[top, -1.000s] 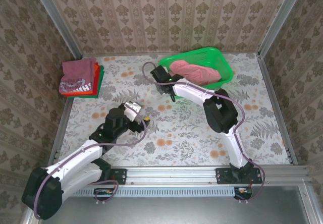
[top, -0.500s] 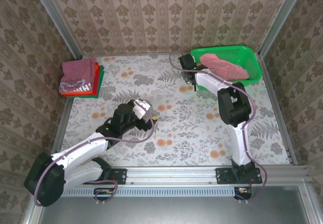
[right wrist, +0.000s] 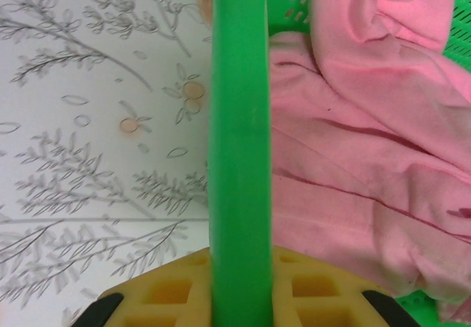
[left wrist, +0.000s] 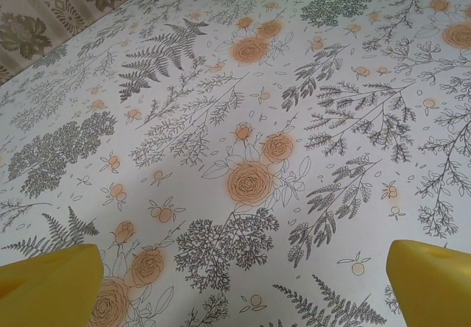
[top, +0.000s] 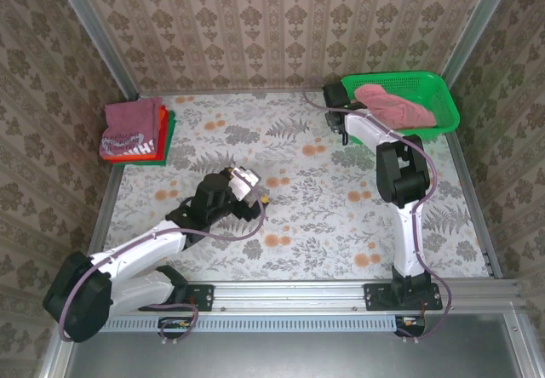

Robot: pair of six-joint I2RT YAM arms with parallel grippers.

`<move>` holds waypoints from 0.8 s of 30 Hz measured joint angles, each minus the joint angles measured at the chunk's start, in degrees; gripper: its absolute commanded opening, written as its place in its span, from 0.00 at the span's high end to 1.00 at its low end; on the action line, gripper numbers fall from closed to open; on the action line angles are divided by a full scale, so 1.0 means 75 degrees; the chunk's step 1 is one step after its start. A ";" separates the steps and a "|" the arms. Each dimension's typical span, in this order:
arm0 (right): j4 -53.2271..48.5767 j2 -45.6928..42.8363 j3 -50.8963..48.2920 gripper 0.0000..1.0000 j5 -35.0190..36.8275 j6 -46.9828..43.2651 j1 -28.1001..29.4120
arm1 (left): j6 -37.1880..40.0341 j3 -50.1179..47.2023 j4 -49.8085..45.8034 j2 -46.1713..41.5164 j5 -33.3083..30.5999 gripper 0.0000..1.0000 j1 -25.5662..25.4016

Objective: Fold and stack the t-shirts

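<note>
My right tool (top: 342, 105) is stretched out to the far right of the tabletop (top: 324, 225). Its jaws are closed down narrow on the left rim of the green basket (top: 430, 80). In the right wrist view that rim (right wrist: 239, 121) runs straight up the middle, pinched between my yellow pads (right wrist: 165, 292) at the bottom edge. The basket is in the far right corner, close to the back wall (top: 281, 29). I cannot tell whether it rests flat on the tabletop or is lifted.

The pink shirt (top: 393, 107) lies crumpled and unfolded inside the basket, bunched toward its left and middle, with part of it rising above the rim. From the wrist its folds lie just beside the rim on the inner side, near my pads. I cannot tell whether the cloth touches them.

My left tool (top: 260, 193) hangs over the tabletop left of centre, jaws spread wide and holding nothing. In the left wrist view its two yellow fingers (left wrist: 51, 286) sit at the lower corners, with bare flowered tabletop between them.

The stack (top: 132, 131) of folded shirts lies at the far left, near the left wall (top: 51, 97). Maroon with white print is on top, red-orange is under it, and green is at the bottom, the lower two showing along the right edge. The stack is well apart from both tools and from the basket.
</note>
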 measured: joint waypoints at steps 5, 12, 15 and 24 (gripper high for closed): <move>-0.0058 0.0289 0.0434 0.95 0.0047 -0.0309 -0.0184 | 0.0000 0.0023 0.0055 0.0143 -0.0003 0.00 0.0000; -0.0160 0.0638 0.0962 0.94 0.0201 -0.0516 -0.0326 | 0.0000 0.0122 0.0114 0.0356 -0.0003 0.00 0.0000; -0.0277 0.0749 0.1157 0.94 0.0236 -0.0530 -0.0373 | 0.0006 0.0128 0.0114 0.0423 -0.0003 0.00 0.0000; -0.0376 0.0941 0.1469 0.72 0.0315 -0.0554 -0.0609 | 0.0087 0.0300 0.0224 0.0755 -0.0003 0.00 0.0000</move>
